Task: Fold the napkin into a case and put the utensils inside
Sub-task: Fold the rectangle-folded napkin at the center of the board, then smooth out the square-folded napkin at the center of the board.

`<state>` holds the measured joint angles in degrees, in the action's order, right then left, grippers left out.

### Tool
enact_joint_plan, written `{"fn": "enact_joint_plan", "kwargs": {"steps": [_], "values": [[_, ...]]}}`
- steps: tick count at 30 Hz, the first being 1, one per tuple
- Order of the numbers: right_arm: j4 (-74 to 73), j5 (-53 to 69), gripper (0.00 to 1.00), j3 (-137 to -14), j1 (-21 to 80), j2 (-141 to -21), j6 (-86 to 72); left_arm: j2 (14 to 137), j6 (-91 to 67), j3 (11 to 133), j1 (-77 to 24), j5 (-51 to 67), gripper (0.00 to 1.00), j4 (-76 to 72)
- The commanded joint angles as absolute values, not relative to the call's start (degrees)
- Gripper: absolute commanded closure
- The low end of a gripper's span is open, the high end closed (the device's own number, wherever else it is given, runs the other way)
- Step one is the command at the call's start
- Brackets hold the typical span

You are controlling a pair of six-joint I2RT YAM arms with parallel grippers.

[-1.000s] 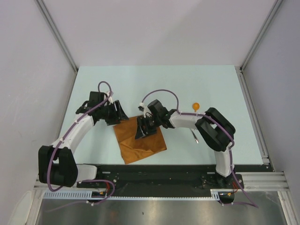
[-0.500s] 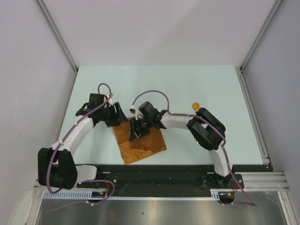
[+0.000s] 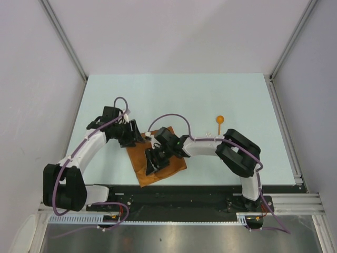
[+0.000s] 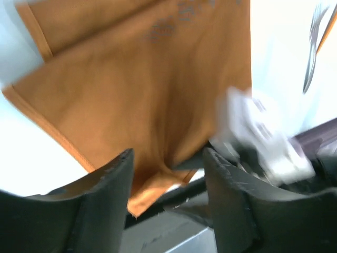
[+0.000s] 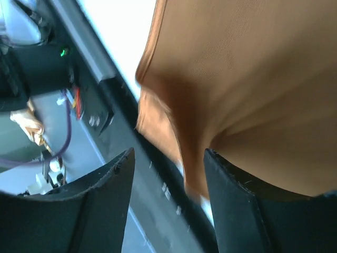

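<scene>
1. Rust-orange napkin [image 3: 177, 162] sits on the pale table [image 3: 158, 95], close to the near edge and just ahead of the black rail [image 3: 179, 194]; it's folded over into a broad, skewed rectangle, and the left wrist view catches layered hems on the cloth [image 4: 147, 95].
2. Left fingers [image 3: 134, 138] are held above the napkin's far-left corner; from the wrist camera the two fingers [image 4: 105, 205] stand clearly apart, with cloth lying in the gap and a crease running down into it; whether either one touches the cloth, I can't tell.
3. Right fingers [image 3: 152, 162] are over the middle of the napkin, angled toward its near-left edge; the wrist view has these fingers [image 5: 100, 205] spread wide as well, the cloth [image 5: 253, 79] puckered and its edge bunched in front of the gap; apart, not clamped on it.
4. Spoon [image 3: 219, 125] lies on the table to the right of the napkin and well apart from it, just beyond the right arm [image 3: 239, 153]; its round orange bowl points to the far side.
5. Fork [image 4: 314, 47] shows its silver tines in the top-right corner of the left wrist view, on the table past the napkin's edge; from above it's mostly hidden by the right arm.
</scene>
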<state>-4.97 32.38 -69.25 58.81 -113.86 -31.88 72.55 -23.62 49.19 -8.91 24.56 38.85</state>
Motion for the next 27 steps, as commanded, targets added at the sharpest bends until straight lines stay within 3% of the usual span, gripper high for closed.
{"fn": "enact_joint_plan", "kwargs": {"steps": [1, 3, 12, 16, 22, 27], "values": [[-2.6, 32.2, 0.39, -63.8, 56.7, -102.2, -32.5, 76.3, -23.2, 53.7, -10.1, 23.7, 0.43, 31.6], [-1.1, 31.3, 0.4, -61.6, 55.8, -100.1, -34.1, 77.3, -23.0, 55.2, -11.2, 22.8, 0.46, 31.8], [0.3, 23.1, 0.62, -47.3, 53.7, -90.3, -42.3, 83.2, -22.9, 59.9, -18.6, 18.9, 0.61, 31.8], [-6.0, 15.9, 0.83, -43.0, 52.6, -84.0, -45.4, 85.8, -22.9, 61.0, -20.3, 17.8, 0.64, 32.0], [-13.7, 3.7, 0.99, -40.8, 57.6, -81.0, -48.2, 86.1, -24.1, 60.1, -20.9, 17.0, 0.68, 30.0], [-16.5, 0.9, 1.0, -39.9, 57.7, -82.2, -50.8, 84.2, -24.2, 59.9, -20.9, 16.0, 0.68, 30.7]]}}
